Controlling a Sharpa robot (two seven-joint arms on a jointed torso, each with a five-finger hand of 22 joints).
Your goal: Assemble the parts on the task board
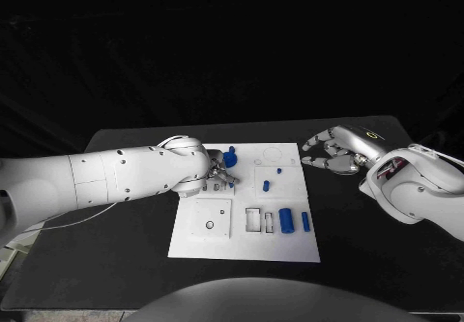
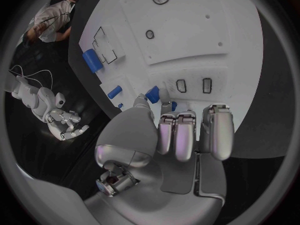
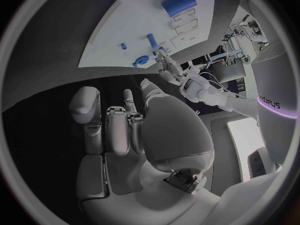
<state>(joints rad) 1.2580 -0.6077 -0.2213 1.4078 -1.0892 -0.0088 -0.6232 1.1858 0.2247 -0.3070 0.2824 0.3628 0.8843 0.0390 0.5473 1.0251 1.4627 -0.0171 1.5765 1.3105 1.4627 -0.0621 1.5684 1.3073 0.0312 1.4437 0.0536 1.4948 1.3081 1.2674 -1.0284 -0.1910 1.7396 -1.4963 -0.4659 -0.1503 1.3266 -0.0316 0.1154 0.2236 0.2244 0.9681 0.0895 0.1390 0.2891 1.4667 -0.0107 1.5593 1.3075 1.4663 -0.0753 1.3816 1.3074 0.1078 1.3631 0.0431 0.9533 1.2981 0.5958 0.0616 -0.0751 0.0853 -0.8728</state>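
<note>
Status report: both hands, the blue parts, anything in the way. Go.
Left hand over the white board, fingertips at a blue part. Right hand off the board's edge, holding nothing. Big blue cylinder lying loose. Nothing in the way.

A: Is there any writing that can be read here?

B: Very little. In the head view, the right arm [image 1: 411, 184] has an opening in its white casing near the wrist, with a small red and dark patch inside, but whether there are any letters on it can't be made out. The right hand [image 1: 334, 153] has a small yellowish ring mark on its back, a sign and not a word.

A: Anything on the task board [image 1: 290, 241]?

B: No words or numbers, only dark outlines of circles and rectangles drawn on its white surface.

A: And the blue parts?

B: No lettering can be made out on them.
</note>
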